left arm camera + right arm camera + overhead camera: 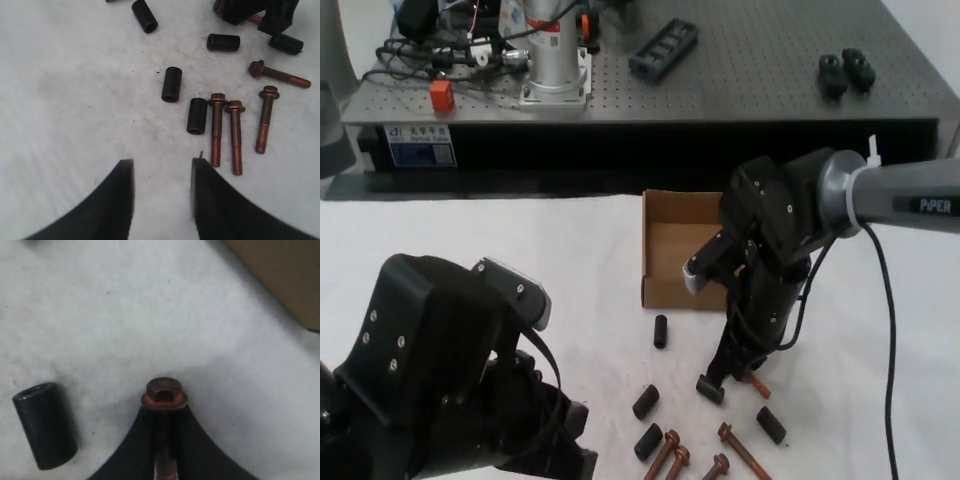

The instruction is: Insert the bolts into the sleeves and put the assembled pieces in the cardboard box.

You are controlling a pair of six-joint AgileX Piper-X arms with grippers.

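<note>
Early stage: nothing assembled yet, and no piece shows in the visible part of the cardboard box [670, 215]. Your right tool [164, 415] is clenched on one bolt [164, 391], low over the worktop [65, 90], beside a sleeve [45, 425] and near the box. Your left tool [162, 172] hangs released, just short of the loose parts. Count: five bolts, five sleeves, all separate.

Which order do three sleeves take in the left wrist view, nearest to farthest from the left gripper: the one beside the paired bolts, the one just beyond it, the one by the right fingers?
1. Near sleeve, beside the paired bolts, ahead of the left gripper.
2. Middle sleeve, alone, just beyond it.
3. Far sleeve, by the right fingers.
</note>
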